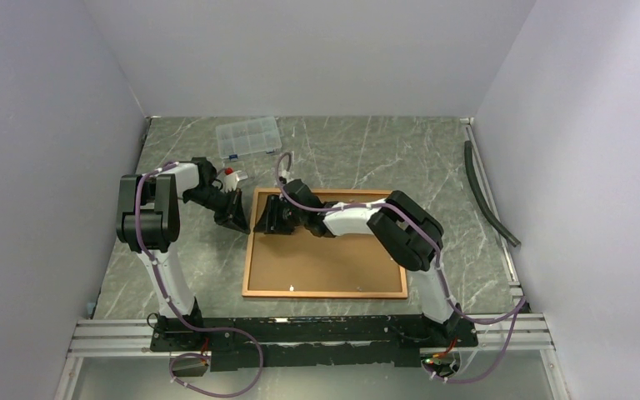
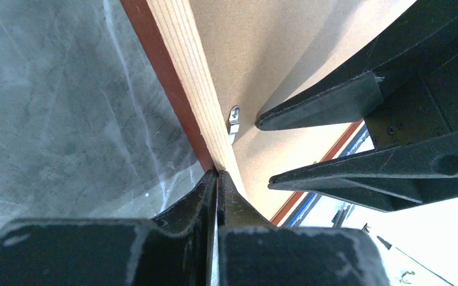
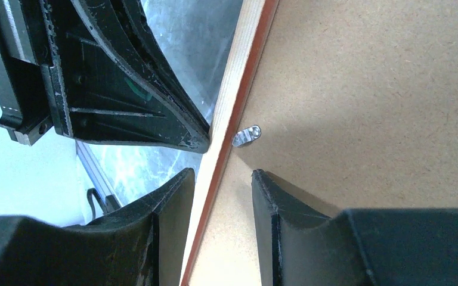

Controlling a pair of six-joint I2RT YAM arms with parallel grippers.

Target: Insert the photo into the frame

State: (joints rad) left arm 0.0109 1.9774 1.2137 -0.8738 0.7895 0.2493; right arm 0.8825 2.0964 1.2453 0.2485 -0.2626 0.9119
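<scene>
The frame (image 1: 325, 293) lies face down on the table with a brown backing board (image 1: 333, 258) filling it. The photo is not visible in any view. My left gripper (image 1: 237, 218) is shut, and its tips (image 2: 217, 174) touch the frame's left wooden rail (image 2: 185, 65). My right gripper (image 1: 260, 218) is open. Both its fingers are over the board, inside that same rail (image 3: 238, 83), just short of a small metal tab (image 3: 246, 135). The tab also shows in the left wrist view (image 2: 234, 119). The two grippers face each other, almost touching.
A clear plastic compartment box (image 1: 248, 137) sits at the back left. A small red and white object (image 1: 230, 172) lies by the left arm. A black hose (image 1: 487, 196) runs along the right wall. A metal rail crosses the table's near edge.
</scene>
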